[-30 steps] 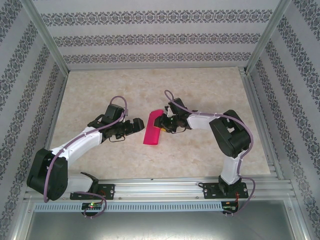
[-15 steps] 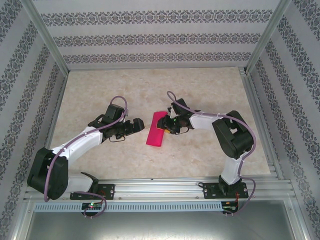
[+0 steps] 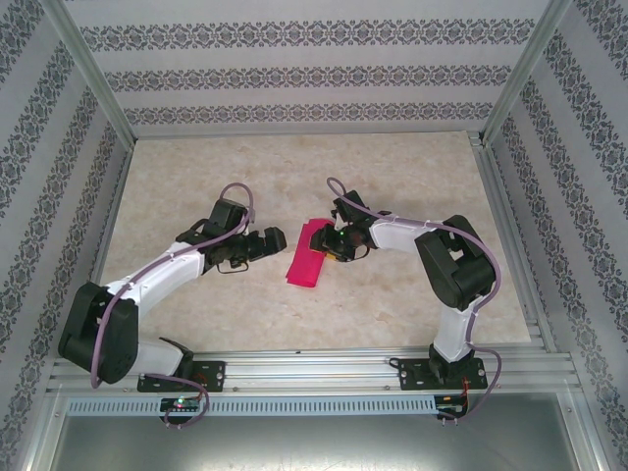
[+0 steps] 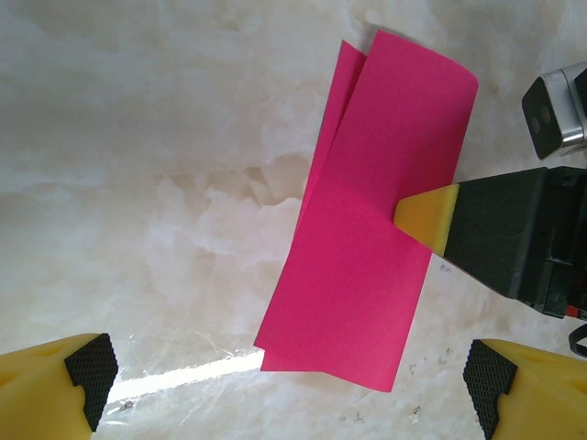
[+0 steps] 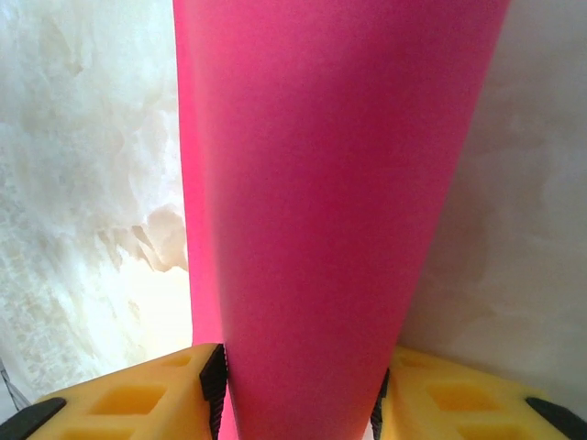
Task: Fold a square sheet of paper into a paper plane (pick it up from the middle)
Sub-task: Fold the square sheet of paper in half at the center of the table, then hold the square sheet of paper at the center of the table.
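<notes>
Square sheet of paper [image 4: 367, 247], folded narrow on counter [image 3: 196, 177]: judged light, limp, crease-prone; is pressed mid-edge by right hand [image 3: 326, 245], left hand [image 3: 274, 236] spread wide.

Folded pink sheet [image 3: 305, 267] on marbled table [image 3: 412, 177]

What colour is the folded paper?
The paper is plain bright magenta-pink, clearest in the left wrist view.

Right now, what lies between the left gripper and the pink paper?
Bare table, seen from above; the left gripper sits apart from the pink paper.
</notes>
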